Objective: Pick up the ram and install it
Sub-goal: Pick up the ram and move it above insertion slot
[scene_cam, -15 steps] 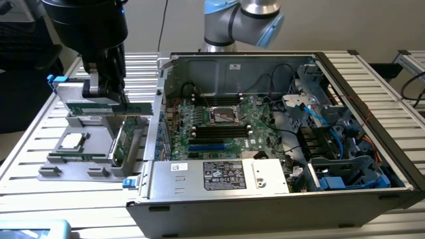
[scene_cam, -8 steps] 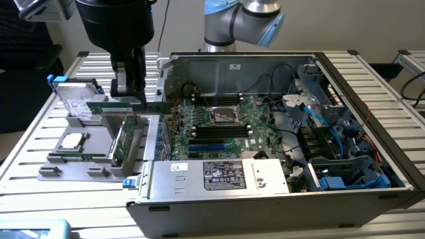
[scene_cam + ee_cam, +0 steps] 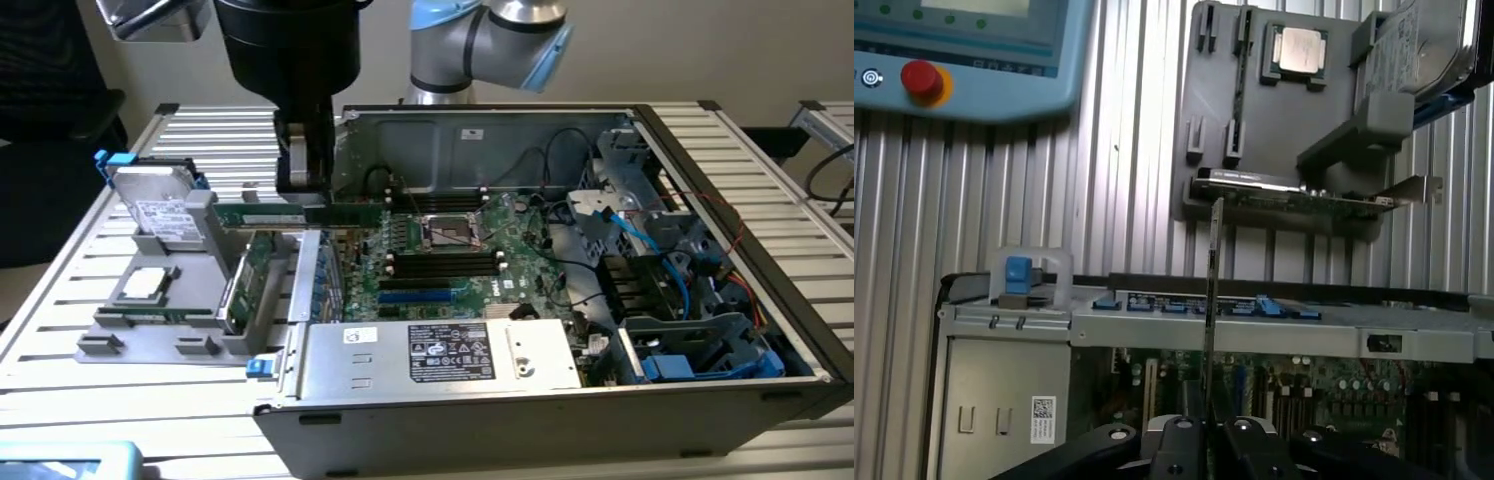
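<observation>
ram [image 3: 354, 214] status: picked, not seated; details big to small below.

slatted table [image 3: 160, 400] carries everything; open computer case [image 3: 534, 425] takes most of it, lying on its side with the motherboard [image 3: 461, 255] facing up; silver labelled box [image 3: 454, 350] sits at the case's near wall in the exterior view.

gray parts holder [image 3: 147, 335] lies on the table just beside the case, on the exterior view's left; it holds the hard drive [image 3: 158, 205], the broader green expansion card [image 3: 247, 285] and the square CPU chip [image 3: 147, 283]; a teach pendant [image 3: 974, 40] with a red stop button [image 3: 922, 80] shows in the wrist view, well apart from the holder.

gripper [image 3: 302, 195] hangs over the case wall that faces the holder; it's clenched on the ram; in the wrist view the stick [image 3: 1211, 300] is edge-on, a thin line running out from between the closed fingers [image 3: 1179, 445], pinched near its middle.

ram itself: in the air, long axis roughly level, clear of the holder, one end over the holder side and the other over the board; touching nothing but the gripper as far as I can tell.

progress, my read: pick step is done; install isn't; the long dark memory slots [image 3: 447, 262] mid-board look empty, and the ram is off to the side of them, not lined up above; alignment, lowering and seating are all left.
</observation>
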